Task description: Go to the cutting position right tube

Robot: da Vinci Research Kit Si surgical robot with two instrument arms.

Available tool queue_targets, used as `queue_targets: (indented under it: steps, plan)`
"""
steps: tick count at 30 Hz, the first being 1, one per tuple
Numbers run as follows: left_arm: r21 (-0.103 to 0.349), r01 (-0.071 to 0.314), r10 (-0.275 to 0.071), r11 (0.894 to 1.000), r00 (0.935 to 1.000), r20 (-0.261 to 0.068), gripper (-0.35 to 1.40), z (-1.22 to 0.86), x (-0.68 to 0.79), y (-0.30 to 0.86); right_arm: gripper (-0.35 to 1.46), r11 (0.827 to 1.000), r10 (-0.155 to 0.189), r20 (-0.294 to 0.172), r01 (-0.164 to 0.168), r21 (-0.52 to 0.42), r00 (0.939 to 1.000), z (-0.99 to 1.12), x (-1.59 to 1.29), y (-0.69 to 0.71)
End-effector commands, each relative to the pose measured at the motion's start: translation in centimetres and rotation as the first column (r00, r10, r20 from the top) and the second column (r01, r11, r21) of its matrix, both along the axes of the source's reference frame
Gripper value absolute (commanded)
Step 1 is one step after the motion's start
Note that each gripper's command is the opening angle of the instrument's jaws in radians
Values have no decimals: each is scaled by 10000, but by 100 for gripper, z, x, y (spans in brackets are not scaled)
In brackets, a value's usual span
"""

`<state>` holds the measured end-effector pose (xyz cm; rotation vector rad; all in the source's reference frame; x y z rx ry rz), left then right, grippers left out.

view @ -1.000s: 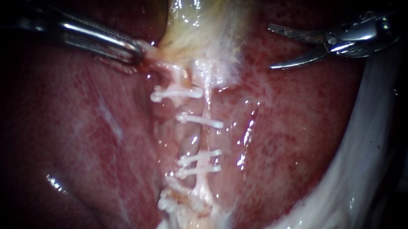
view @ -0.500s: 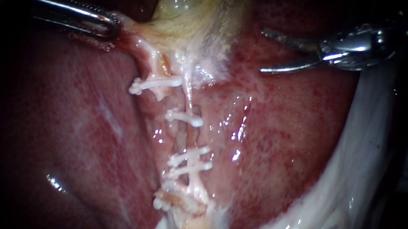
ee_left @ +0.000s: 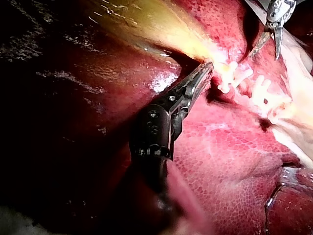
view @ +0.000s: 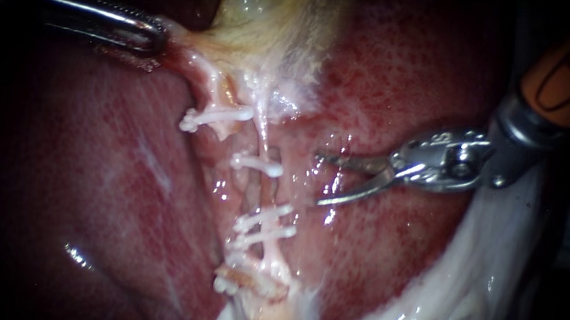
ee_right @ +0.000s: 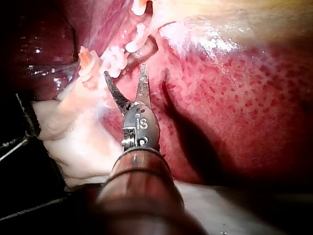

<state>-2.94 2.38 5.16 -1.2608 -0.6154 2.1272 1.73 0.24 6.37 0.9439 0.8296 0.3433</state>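
Nearest the endoscope, white tissue (view: 478,290) sweeps up the right side, and wet red liver (view: 93,185) lies to left and right of a pale central strip. At the near end of that strip sit the near clips (view: 234,281), white and bunched together.

The right tube (view: 263,138), a thin pale strand, runs from there toward the far side along the middle of the strip. Three white clips cross it: the paired clips (view: 266,223) lie close together, and farther along sits the single clip (view: 257,164). A bare stretch of tube shows between the pair and the single clip.

The right tool (view: 321,180) comes in from the right at the level of that bare stretch. Its two thin blades are spread apart and grip nothing. The blade tips point at the tube from just beside it and lie over glistening liver, without touching the strand. The right wrist view shows the same spread blades just short of the clipped tissue.

Farther on, the left tube (view: 215,97) bends away to the left, and the far clip (view: 217,117) crosses it.

At the far left, the left tool (view: 155,34) is clenched on pale tissue at the edge of the yellowish gallbladder (view: 275,23). That tissue is stretched to the left. The left wrist view shows its jaws closed on the same pale edge, beside the clips.
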Motion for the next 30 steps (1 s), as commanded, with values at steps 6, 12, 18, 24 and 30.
queue_targets:
  steps: [6, 12, 18, 24, 30]
  plan:
    - [6, -10, 10, 10000, 10000, 10, -35, -1, 1, -1, 138, 9983, -304, -51, 306, 500, 9995, 20, 27, -19]
    - [6, -10, 10, 10000, 10000, 10, -35, -2, 1, -1, 138, 9964, -335, -181, 348, 777, 9993, 34, 42, -30]
    - [6, -9, 9, 10000, 10000, 9, -35, -2, 1, -1, 138, 9941, -191, -565, 250, 1056, 9982, 39, 56, -31]
    - [6, -5, 5, 10000, 10000, 7, -35, -2, 1, -1, 138, 9918, -7, -917, 124, 1273, 9958, 41, 61, -27]
    - [6, -3, 3, 10000, 10000, 6, -35, -2, 1, -1, 140, 9899, -18, -943, 151, 1409, 9955, 44, 57, -20]
